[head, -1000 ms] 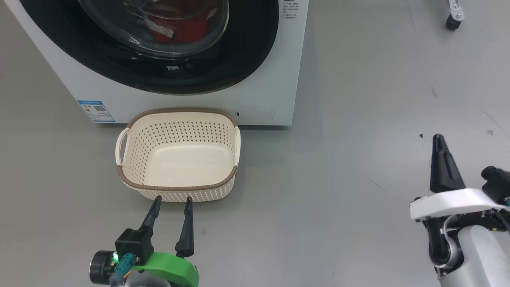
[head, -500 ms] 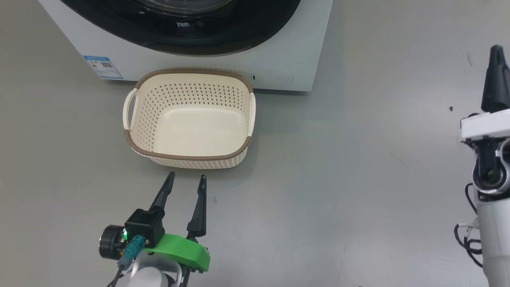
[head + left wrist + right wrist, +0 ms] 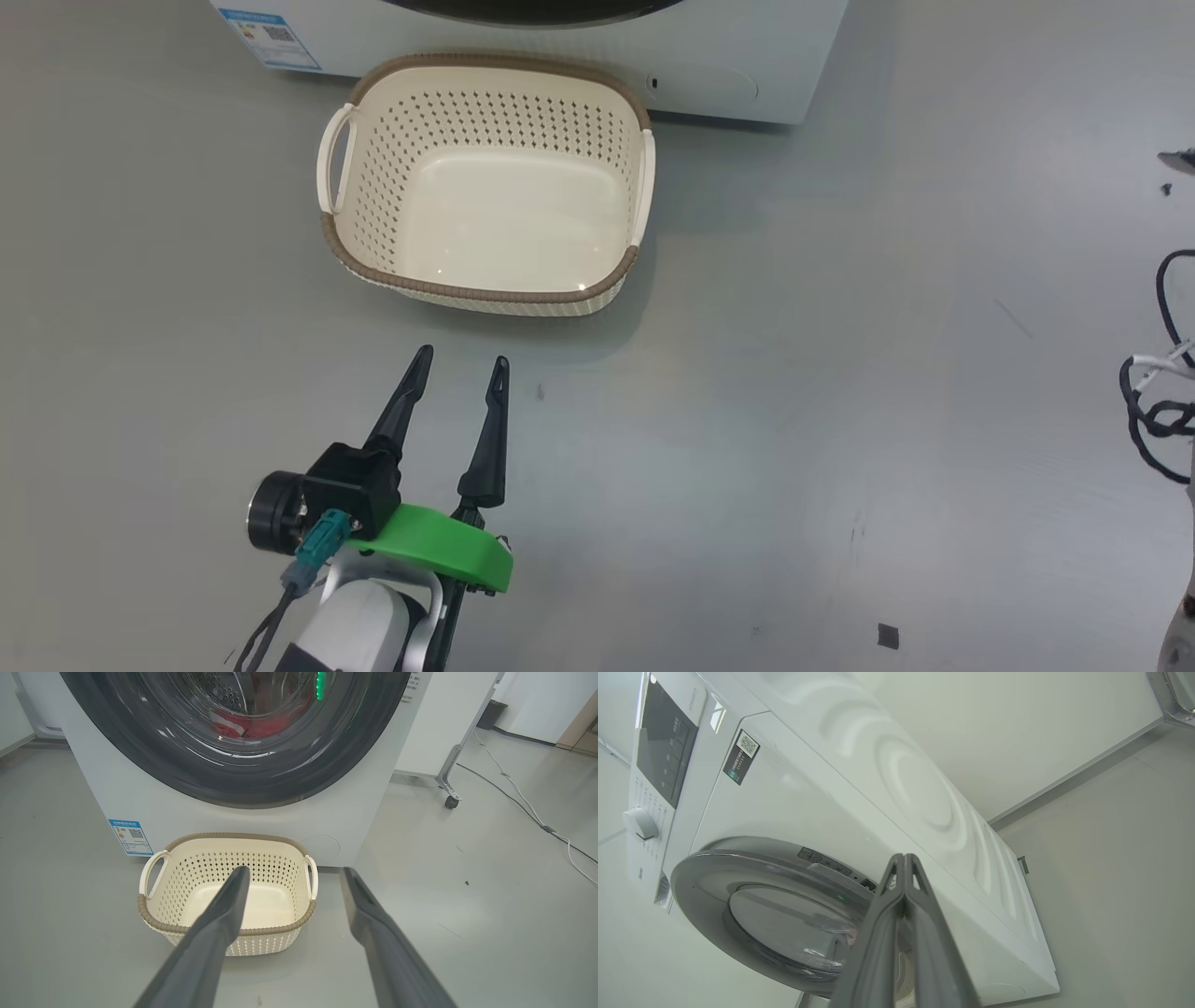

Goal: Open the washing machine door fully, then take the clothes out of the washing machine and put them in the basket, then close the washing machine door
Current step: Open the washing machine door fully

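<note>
Washing machine [image 3: 579,42]: white front-loader standing on the grey floor [image 3: 840,373]. The head view catches its bottom front strip at the top edge.
Door [image 3: 140,742]: round, with a wide glossy black rim and a clear glass bowl. It stands slightly ajar, with a gap at its edge in the right wrist view.
Clothes [image 3: 252,723]: red fabric with a bit of white, seen through the glass, lying low inside the drum.
Basket [image 3: 485,295]: cream, perforated, with a brown rim and a handle on each short side. It is upright on the floor, its far rim just beside the machine's bottom front edge, and nothing is inside.
Label [image 3: 271,23]: small and blue, at the machine's lower front corner, to the left of the basket.
Left end effector [image 3: 463,356]: fingers spread wide, holding nothing. It hangs well above the floor on the near side of the basket, pointing at it, with the tips apart from the rim.
Right end effector [image 3: 903,858]: fingers pressed together, nothing between them. It is raised before the machine's front, with the tips in line with the door rim's edge. Whether they touch it cannot be told.
Control panel [image 3: 663,742]: dark, on the machine's upper front, with a white knob [image 3: 640,823] next to it.
Cable [image 3: 1153,411]: black and white loops at the right edge of the head view.
</note>
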Controlling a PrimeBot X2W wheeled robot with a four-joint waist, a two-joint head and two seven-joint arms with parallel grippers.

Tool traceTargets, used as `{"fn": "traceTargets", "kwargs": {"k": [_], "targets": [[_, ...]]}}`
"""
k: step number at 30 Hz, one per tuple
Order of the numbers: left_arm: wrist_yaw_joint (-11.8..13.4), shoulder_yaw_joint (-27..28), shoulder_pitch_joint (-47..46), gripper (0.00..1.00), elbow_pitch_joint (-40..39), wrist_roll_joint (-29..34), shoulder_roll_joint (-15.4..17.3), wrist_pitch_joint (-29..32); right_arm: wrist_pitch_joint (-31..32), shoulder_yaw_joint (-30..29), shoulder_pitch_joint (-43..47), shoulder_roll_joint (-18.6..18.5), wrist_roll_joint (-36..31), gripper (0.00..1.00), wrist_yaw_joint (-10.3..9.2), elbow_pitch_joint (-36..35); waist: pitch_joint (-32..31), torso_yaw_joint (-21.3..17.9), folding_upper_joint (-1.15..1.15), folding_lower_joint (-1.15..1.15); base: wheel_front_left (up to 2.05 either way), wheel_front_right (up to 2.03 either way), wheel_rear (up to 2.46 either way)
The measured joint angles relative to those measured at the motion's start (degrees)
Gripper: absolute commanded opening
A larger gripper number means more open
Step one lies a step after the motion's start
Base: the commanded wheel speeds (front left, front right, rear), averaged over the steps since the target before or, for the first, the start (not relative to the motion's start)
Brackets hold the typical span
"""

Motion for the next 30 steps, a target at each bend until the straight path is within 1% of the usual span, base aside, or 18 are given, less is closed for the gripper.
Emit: {"fn": "traceTargets", "kwargs": {"k": [4, 6, 11, 14, 20, 26, 30], "targets": [[0.0, -0.8, -0.9, 1.00, -0.3, -1.1, 0.0, 0.0, 3.1, -0.9, -4.4, -0.2, 3.2, 0.00, -0.13, 1.0, 1.9, 1.3, 0.00, 0.00, 0.00, 0.00, 0.00], [0.0, -1.1, -1.2, 1.00, -0.5, -1.5, 0.0, 0.0, 4.8, -1.2, -6.4, -0.2, 4.5, 0.00, -1.09, 1.6, 2.7, 1.9, 0.00, 0.00, 0.00, 0.00, 0.00], [0.0, -1.4, -1.7, 1.00, -1.1, -2.0, 0.0, 0.0, 8.7, -1.4, -11.1, -0.3, 7.5, 0.00, -2.67, 3.0, 4.6, 3.4, 0.00, 0.00, 0.00, 0.00, 0.00], [0.0, -1.7, -2.1, 1.00, -1.4, -2.5, 0.0, 0.0, 10.8, -1.6, -13.7, -0.3, 9.5, 0.00, -3.97, 4.0, 5.6, 4.4, 0.00, 0.00, 0.00, 0.00, 0.00], [0.0, -2.1, -2.8, 1.00, -1.8, -3.0, -0.1, 0.0, 14.2, -2.0, -18.9, -0.4, 11.6, 0.00, -7.15, 5.6, 7.5, 6.1, 0.00, 0.00, 0.00, 0.00, 0.00], [0.0, -2.9, -3.7, 1.00, -2.1, -3.7, -0.1, 0.0, 16.1, -2.6, -23.6, 0.2, 13.7, 0.00, -10.16, 7.3, 9.5, 7.6, 0.00, 0.00, 0.00, 0.00, 0.00], [0.0, -3.8, -4.1, 1.00, -2.9, -5.2, -0.2, 0.0, 17.1, -3.5, -25.8, 0.6, 15.6, 0.00, -11.34, 9.1, 10.4, 8.9, 0.00, 0.00, 0.00, 0.00, 0.00]]}}
